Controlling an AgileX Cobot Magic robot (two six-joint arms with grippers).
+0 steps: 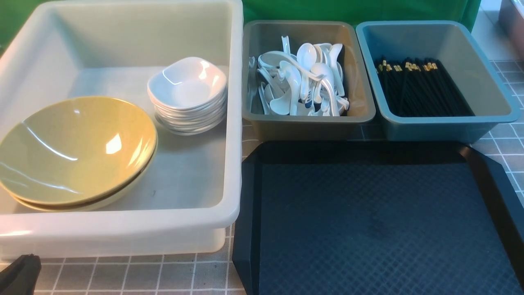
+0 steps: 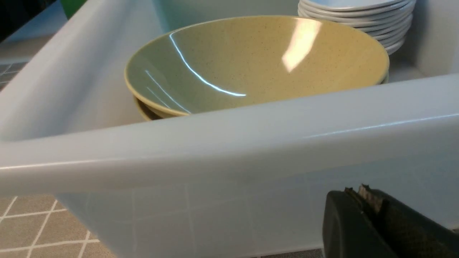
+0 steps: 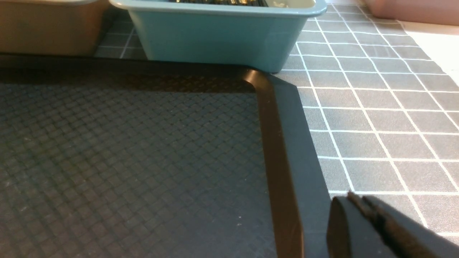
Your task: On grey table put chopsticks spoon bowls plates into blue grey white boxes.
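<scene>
While both my jaws sat closed on nothing, the glossy olive-yellow bowls (image 1: pixel 75 151) lay stacked at lower left in the milky white plastic box (image 1: pixel 123 235); heavy, slippery, breakable, I judged, best pinched at the rim.

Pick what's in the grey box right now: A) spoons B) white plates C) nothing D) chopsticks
A: the grey box holds a loose pile of white spoons; the chopsticks lie in the blue box, and the plates are stacked in the white box.
</scene>
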